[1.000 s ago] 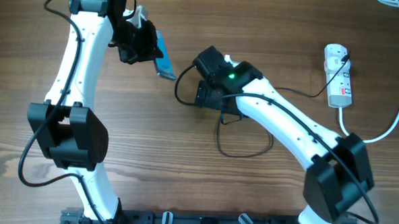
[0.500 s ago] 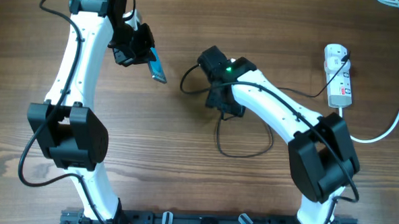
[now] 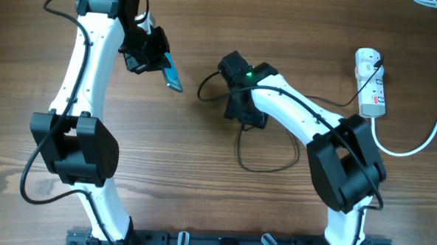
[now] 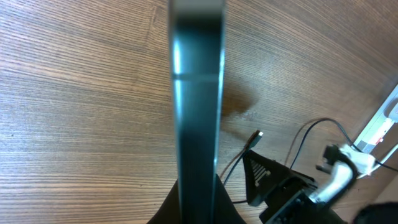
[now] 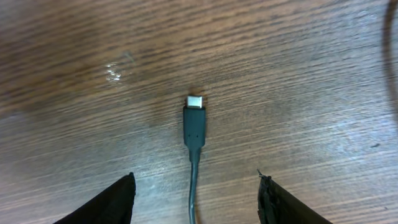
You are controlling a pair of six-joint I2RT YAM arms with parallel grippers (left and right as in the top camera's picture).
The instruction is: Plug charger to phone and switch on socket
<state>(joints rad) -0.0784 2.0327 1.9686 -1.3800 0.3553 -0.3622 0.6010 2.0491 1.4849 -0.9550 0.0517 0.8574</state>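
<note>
My left gripper (image 3: 153,55) is shut on the phone (image 3: 174,75) and holds it tilted above the table at the upper left. In the left wrist view the phone (image 4: 198,93) shows edge-on, rising from between the gripper (image 4: 199,208) fingers. The charger (image 5: 194,127), a thin black cable with a metal plug tip, lies flat on the wood. My right gripper (image 5: 196,176) stands open over it, one finger on each side of the cable, touching neither. From above, the right gripper (image 3: 245,112) hides the plug; the cable (image 3: 200,87) loops out below it. The white socket (image 3: 370,83) lies at the far right.
A thicker white cable (image 3: 424,142) runs from the socket toward the right edge. The black cable makes a loop below my right wrist. The right arm stretches across the middle, and bare wood lies between phone and plug.
My right arm has swung its elbow in and settled the gripper over the plug, with the jaws narrower than before. The left gripper has shifted the phone slightly down and left.
</note>
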